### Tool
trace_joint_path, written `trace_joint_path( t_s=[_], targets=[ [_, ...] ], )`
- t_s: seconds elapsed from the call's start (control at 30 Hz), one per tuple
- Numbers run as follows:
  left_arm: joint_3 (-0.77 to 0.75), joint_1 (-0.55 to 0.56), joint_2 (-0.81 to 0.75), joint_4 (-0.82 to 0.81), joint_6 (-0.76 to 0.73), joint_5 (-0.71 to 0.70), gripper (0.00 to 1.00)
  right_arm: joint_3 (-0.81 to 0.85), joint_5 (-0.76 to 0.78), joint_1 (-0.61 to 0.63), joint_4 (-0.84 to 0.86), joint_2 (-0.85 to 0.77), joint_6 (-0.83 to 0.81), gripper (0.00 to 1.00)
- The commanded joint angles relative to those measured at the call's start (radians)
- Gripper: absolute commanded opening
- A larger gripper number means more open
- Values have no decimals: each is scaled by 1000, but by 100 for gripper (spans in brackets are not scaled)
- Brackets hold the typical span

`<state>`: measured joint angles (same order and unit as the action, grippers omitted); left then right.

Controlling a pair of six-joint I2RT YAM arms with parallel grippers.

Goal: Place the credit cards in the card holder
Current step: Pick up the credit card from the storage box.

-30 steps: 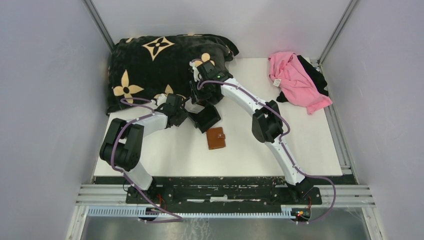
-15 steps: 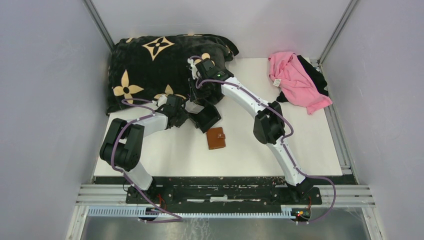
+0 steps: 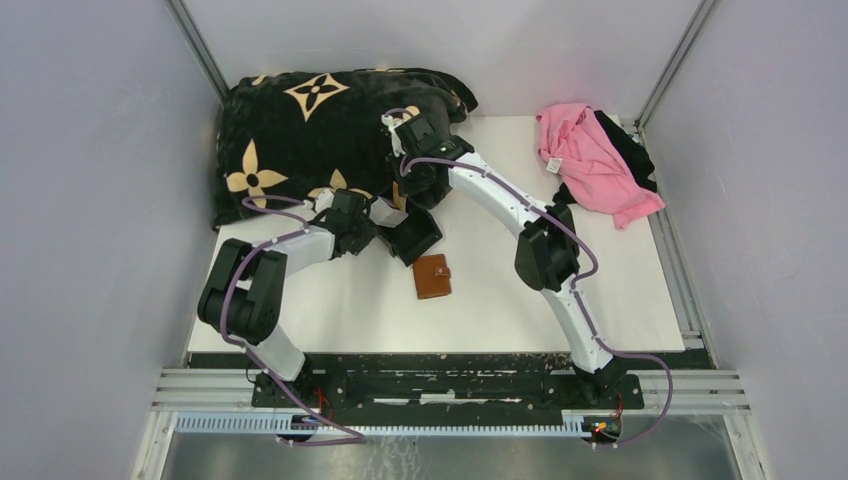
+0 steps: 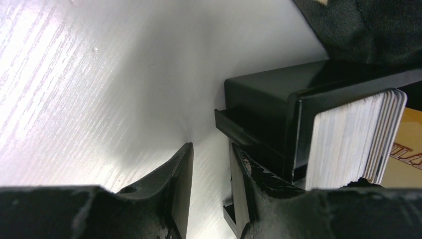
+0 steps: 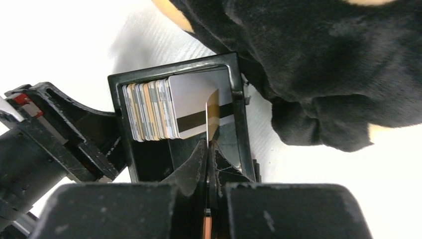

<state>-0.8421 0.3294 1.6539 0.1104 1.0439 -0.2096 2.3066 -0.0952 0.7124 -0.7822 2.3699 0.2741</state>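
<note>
While the card holder (image 3: 432, 276) is lying shut at the table's (image 3: 600, 270) middle, we are only starting, the right gripper (image 5: 208, 144) clamping one card (image 5: 213, 107) from the credit cards (image 5: 149, 109) standing in the black tray (image 5: 238, 99) just beyond, the left gripper (image 4: 211, 189) beside it, grip unclear.

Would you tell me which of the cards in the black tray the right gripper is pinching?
The single tan-faced card, seen edge-on, apart from the stack; the right gripper is shut on it alone.
</note>
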Motion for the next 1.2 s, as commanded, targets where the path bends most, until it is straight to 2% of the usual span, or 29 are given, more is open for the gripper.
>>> trace_joint_path(
  t_s=[0.0,0.17,0.4,0.47,0.5,0.73,1.03,1.17],
  targets=[
    [-10,7,-72,-20,-101,-40,42,-9,65,7,11,-93,-32,1],
    [-45,7,-115,53,-158,-73,48,-5,88,3,-14,-120,-48,1],
    [-39,6,-254,85,-241,-86,55,-58,92,-7,-40,-229,-44,1],
    [-20,7,-302,43,-279,-44,97,-81,72,-9,-55,-270,-38,1],
    [-4,7,-328,17,-294,-18,100,-106,65,-12,-55,-299,-32,1],
    [50,6,-431,-69,-416,181,100,-355,-64,-55,-17,-503,25,1],
    [127,5,-460,-262,-474,660,94,-668,-405,-137,118,-663,137,1],
    [137,4,-444,-347,-455,865,87,-748,-534,-168,165,-690,172,1]
  ],
)
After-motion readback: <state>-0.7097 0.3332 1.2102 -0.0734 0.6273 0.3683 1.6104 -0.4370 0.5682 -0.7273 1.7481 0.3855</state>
